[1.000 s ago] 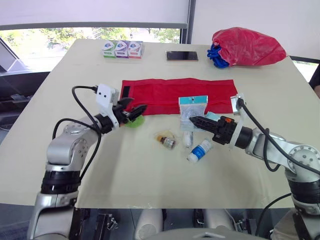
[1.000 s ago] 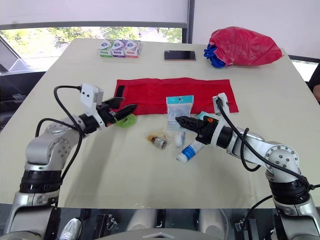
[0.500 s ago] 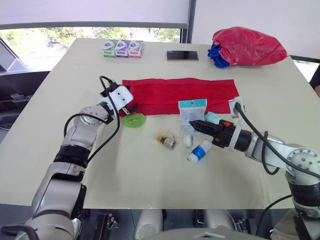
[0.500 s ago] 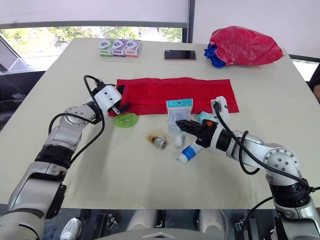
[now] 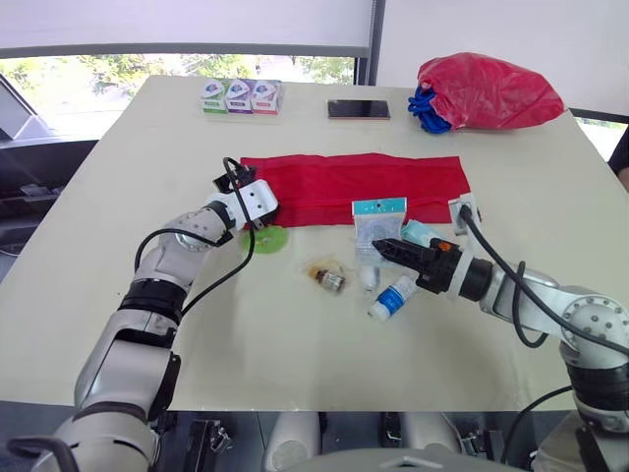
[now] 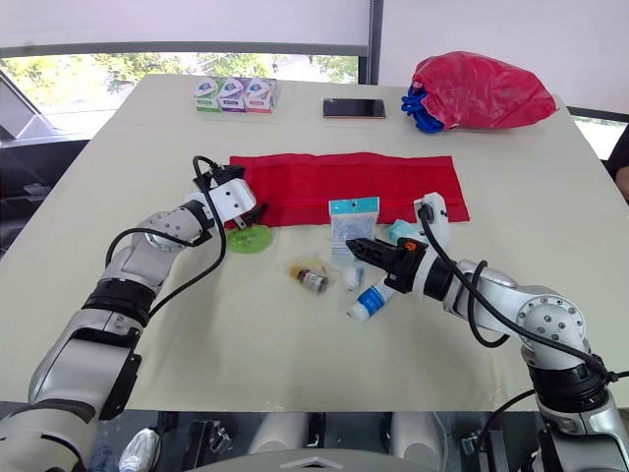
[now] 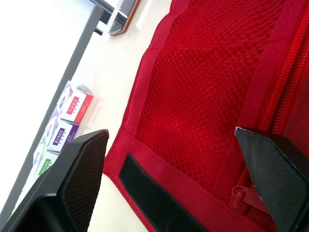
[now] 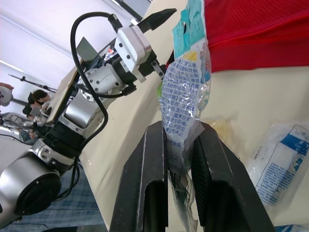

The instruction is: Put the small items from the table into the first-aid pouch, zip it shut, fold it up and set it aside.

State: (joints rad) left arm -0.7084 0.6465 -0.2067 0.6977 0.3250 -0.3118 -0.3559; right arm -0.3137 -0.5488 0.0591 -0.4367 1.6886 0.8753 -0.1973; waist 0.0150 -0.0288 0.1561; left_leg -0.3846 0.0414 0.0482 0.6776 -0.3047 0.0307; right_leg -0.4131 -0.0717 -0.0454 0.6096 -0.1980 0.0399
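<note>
1. the red first-aid pouch [image 5: 364, 179] lies unfolded and flat across the middle of the table [image 5: 246, 324].
2. the left gripper [image 7: 171, 131] sits at the pouch's left end, fingers spread wide over the mesh near a black velcro strip [image 7: 154, 195], holding nothing.
3. the right gripper [image 8: 181, 129] is pinched tight on a clear packet [image 5: 378, 216] with a blue header, by the pouch's near edge.
4. loose in front: a green disc [image 5: 263, 239], a wrapped brown vial [image 5: 326, 277], a white-and-blue bottle [image 5: 393, 295].
5. along the far edge, well apart: three small boxes [image 5: 241, 96], a phone [image 5: 358, 109], a red bag [image 5: 486, 90].
</note>
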